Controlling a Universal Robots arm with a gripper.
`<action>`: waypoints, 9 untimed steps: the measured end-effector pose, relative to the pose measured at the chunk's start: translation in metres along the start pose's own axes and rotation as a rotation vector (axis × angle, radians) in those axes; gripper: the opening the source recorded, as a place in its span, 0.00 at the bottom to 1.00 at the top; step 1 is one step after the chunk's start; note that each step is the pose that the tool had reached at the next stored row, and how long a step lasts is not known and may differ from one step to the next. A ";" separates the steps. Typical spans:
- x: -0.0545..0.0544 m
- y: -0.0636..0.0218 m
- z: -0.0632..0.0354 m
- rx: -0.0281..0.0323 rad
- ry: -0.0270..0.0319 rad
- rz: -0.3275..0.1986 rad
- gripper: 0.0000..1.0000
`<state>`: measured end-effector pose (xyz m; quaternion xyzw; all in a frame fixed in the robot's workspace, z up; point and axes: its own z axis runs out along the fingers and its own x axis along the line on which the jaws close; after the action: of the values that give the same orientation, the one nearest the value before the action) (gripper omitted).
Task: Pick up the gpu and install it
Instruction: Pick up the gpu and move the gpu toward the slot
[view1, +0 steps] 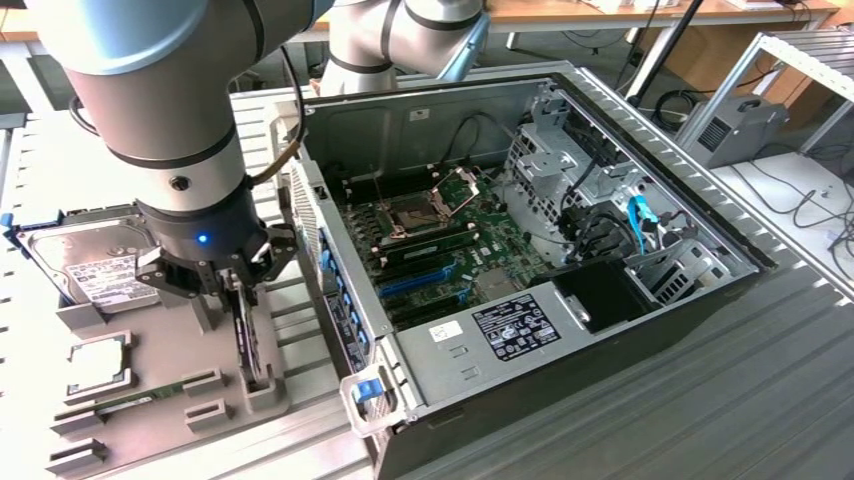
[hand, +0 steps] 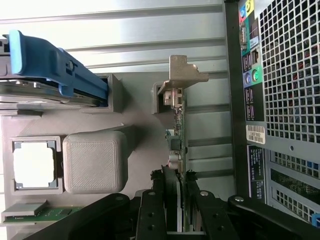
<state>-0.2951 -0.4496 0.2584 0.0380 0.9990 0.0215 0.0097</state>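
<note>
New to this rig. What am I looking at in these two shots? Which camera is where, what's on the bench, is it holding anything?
It is one robot arm with a two-fingered hand at its end. The wide picture comes from a camera standing off the arm. The close one comes from a camera on the wrist, looking past the hand.

A grey tray holds parts for the open PC case beside it:
- a hard drive
- a processor chip
- a memory stick
- the gpu, a thin card standing on edge in a slot

The hand is closed on the gpu's top edge. The card has not left the tray yet.
</note>
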 end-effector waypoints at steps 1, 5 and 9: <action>0.000 0.0000 -0.0003 0.0000 0.0000 0.000 0.28; 0.000 0.0001 -0.0013 0.0000 0.0000 0.000 0.28; 0.000 0.0001 -0.0023 0.0000 0.0001 0.000 0.28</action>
<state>-0.2951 -0.4496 0.2607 0.0379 0.9990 0.0215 0.0097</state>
